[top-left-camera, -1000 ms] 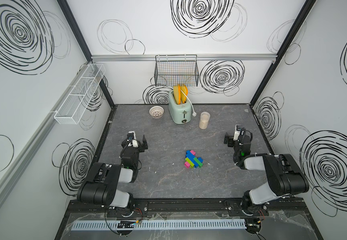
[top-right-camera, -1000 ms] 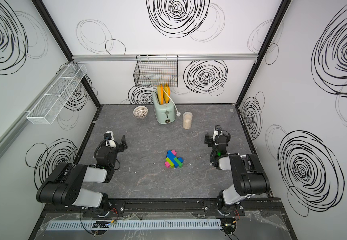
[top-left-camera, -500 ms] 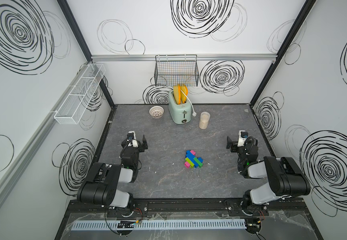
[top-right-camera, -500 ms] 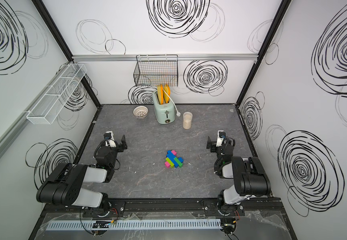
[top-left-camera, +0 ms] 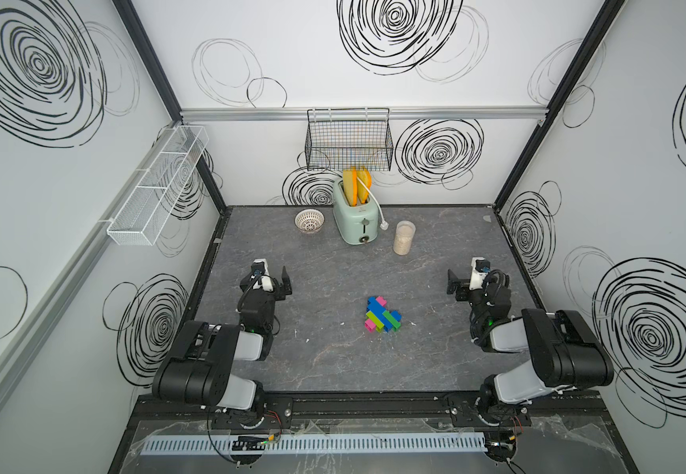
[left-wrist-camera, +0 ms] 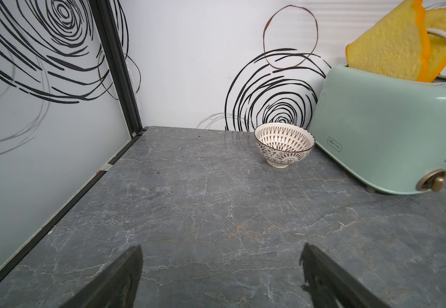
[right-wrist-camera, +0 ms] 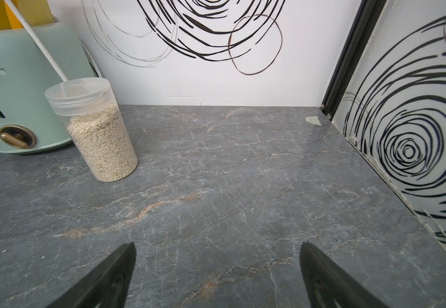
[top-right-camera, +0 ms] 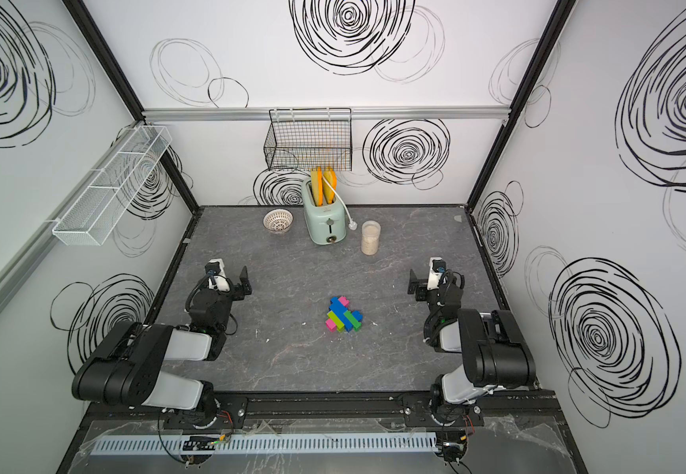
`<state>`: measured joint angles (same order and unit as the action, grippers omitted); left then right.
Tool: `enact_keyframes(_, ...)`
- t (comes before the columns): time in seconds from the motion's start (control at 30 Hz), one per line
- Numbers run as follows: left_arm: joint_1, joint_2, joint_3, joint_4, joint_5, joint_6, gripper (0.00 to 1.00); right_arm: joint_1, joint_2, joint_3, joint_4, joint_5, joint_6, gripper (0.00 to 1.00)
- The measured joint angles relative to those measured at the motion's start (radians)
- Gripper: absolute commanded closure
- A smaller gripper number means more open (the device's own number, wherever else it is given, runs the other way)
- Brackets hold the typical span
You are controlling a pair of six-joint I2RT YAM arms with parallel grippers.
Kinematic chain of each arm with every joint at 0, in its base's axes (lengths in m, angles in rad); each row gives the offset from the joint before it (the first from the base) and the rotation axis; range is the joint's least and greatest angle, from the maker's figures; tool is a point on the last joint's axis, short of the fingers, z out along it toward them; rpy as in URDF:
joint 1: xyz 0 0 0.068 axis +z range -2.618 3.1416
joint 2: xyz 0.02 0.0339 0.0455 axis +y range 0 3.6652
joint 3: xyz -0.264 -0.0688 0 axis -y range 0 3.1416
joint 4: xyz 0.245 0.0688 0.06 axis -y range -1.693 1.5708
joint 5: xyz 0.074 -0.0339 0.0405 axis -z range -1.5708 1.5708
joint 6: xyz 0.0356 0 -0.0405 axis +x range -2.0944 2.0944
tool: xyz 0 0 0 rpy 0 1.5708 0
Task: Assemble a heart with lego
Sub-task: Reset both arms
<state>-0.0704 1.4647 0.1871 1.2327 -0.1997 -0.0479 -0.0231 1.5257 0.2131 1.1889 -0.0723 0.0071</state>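
The heart lies flat on the grey table between the two arms: a stepped clump of joined blue, green, lime and pink lego. Nothing touches it, and neither wrist view shows it. My left gripper rests open at the table's left side, well apart from the heart. In the left wrist view the left gripper has only bare table between its fingers. My right gripper stands open at the right side. In the right wrist view the right gripper is empty too.
At the back stand a mint-green toaster with bread slices, a patterned bowl and a lidded jar of grains. A black wire basket hangs on the back wall, a white one on the left wall.
The right arm has drawn slightly to the right, away from the heart, and settled. The left arm and the heart have not moved.
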Motion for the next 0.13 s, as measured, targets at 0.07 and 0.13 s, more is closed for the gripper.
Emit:
enact_keyframes(0.07, -0.005, 0.0, 0.0, 0.0, -0.003, 0.003, 0.03, 0.0, 0.0, 0.0, 0.0, 0.0, 0.0, 0.01)
enact_keyframes(0.13, -0.008, 0.0, 0.0, 0.0, -0.003, 0.006, 0.03, 0.0, 0.0, 0.0, 0.0, 0.0, 0.0, 0.01)
